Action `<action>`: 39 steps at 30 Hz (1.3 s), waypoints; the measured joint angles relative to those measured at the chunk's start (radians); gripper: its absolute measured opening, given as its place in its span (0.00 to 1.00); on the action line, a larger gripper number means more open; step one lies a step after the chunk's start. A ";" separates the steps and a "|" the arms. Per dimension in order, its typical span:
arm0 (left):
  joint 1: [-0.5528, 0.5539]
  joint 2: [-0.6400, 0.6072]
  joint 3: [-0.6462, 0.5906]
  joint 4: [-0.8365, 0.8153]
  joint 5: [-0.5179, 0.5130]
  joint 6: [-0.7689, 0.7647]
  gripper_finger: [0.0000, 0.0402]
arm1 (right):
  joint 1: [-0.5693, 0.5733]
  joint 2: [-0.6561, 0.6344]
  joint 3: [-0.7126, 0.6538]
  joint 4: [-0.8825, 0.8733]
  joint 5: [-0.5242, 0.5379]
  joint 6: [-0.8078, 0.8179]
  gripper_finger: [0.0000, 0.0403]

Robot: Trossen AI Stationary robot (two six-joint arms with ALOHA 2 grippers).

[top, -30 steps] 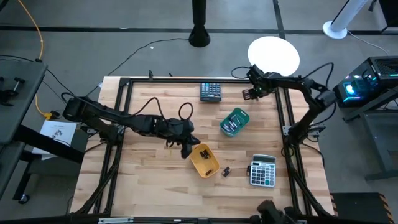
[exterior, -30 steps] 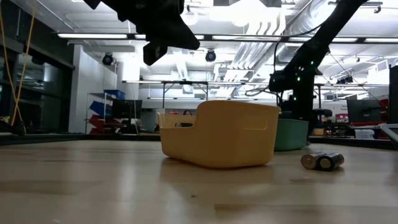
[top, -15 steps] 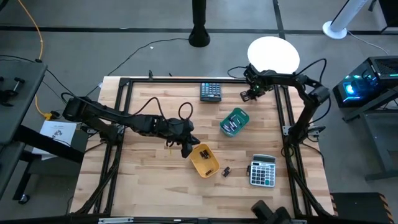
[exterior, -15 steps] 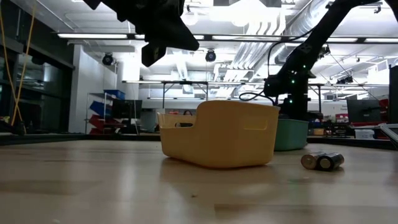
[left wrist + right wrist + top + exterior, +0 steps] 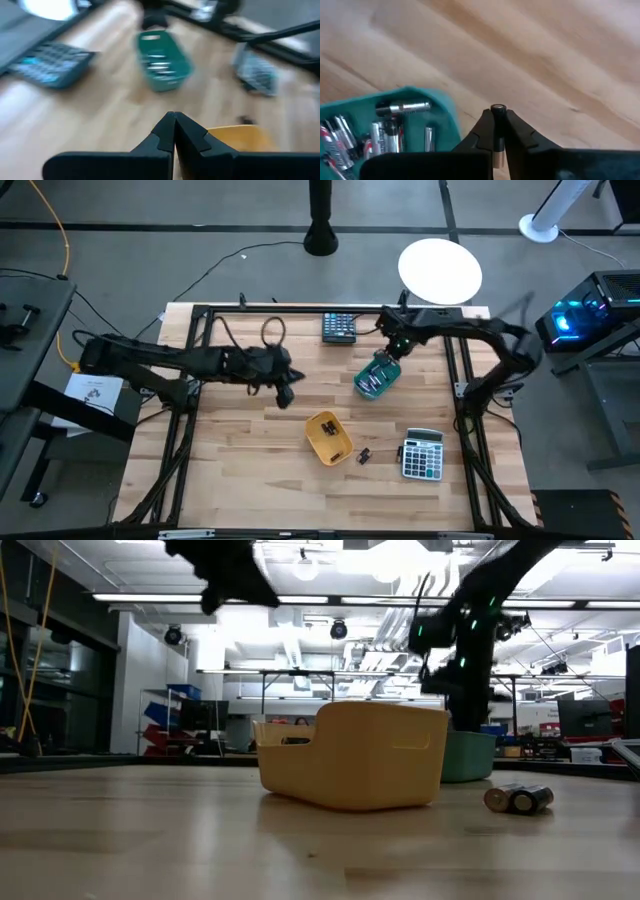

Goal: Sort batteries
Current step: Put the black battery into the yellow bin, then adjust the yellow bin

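Right now the right gripper (image 5: 498,131) has its two dark fingers pinched together on a small metal-capped cylindrical battery (image 5: 497,111), held end-on just beside the rim of the small teal plastic tray (image 5: 377,375). That tray already holds a heap of batteries. More dark batteries lie in the small yellow plastic tray (image 5: 327,437), on the near side of the teal one, and two loose ones (image 5: 520,799) rest on the pale wooden table (image 5: 240,470), just to the right of the yellow tray.

The risk, as I judge it, is a release made too soon: the held battery sits outside the teal wall, so letting go here would drop it onto the wood, where it could roll.

The left gripper (image 5: 174,127) has its fingers pressed together on nothing, hanging well to the far-left side of the teal tray.

Only the right wrist view shows the grip and the battery; from above, the battery cannot be made out. The low view alone shows the loose pair clearly as batteries.
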 joint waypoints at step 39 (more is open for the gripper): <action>0.031 0.028 -0.007 -0.155 0.179 0.183 0.00 | 0.819 0.173 0.373 -0.013 -0.042 0.310 0.41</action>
